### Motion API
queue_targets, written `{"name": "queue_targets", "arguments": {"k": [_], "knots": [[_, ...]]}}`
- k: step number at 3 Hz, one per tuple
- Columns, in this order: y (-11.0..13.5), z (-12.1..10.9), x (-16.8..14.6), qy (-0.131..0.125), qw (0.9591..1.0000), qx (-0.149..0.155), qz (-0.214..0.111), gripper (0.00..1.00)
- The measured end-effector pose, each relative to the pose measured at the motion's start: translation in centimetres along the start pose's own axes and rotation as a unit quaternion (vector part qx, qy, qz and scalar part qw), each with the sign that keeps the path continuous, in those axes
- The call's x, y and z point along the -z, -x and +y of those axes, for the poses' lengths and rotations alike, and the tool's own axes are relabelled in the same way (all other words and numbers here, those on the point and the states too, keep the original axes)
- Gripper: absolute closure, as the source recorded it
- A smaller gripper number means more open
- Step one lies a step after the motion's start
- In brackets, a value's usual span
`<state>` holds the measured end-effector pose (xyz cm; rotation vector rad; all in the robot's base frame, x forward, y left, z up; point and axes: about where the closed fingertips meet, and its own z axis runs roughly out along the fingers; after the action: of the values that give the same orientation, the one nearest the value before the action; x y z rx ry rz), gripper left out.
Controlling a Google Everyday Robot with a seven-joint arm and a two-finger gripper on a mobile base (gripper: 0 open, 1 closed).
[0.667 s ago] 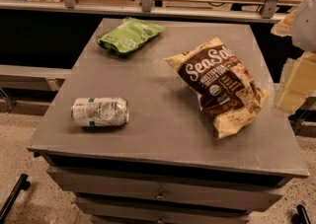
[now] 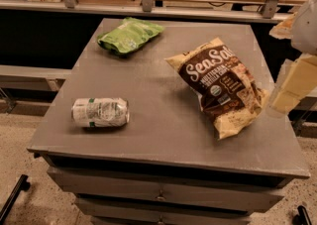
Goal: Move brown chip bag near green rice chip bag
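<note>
Open surface separates the brown chip bag (image 2: 223,87), at the table's (image 2: 163,142) right edge, from the green rice chip bag (image 2: 130,35) near the far-left corner. The gripper (image 2: 292,87) hangs beyond that right edge; we cannot tell its state.

- brown bag (image 2: 223,87): white script "SeaSal…", small print beneath too blurred to read
- can (image 2: 100,112), left of bag: markings illegible
- gripper (image 2: 288,89): at bag's right edge

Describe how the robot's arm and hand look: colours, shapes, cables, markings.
The hand shows at the view's right edge, beside the brown chip bag. It is pale cream-yellow, built of flat-sided blocky pieces. Above it the arm is a smooth whitish-grey casing with a tan patch. No cables or markings can be made out.
</note>
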<state>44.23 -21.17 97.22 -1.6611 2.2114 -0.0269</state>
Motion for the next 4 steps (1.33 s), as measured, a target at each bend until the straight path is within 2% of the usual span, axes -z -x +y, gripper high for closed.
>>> {"name": "queue_targets", "arguments": {"k": [1, 2, 3, 4], "knots": [[0.9, 0.0, -2.1, -0.003, 0.9981, -0.035, -0.05, 0.0], [2.1, -0.8, -4.8, -0.023, 0.9938, -0.066, -0.086, 0.0], [2.6, -3.0, -7.1, -0.039, 0.9882, -0.111, -0.099, 0.0], [2.2, -4.4, -8.6, -0.024, 0.9812, -0.164, -0.1, 0.0]]}}
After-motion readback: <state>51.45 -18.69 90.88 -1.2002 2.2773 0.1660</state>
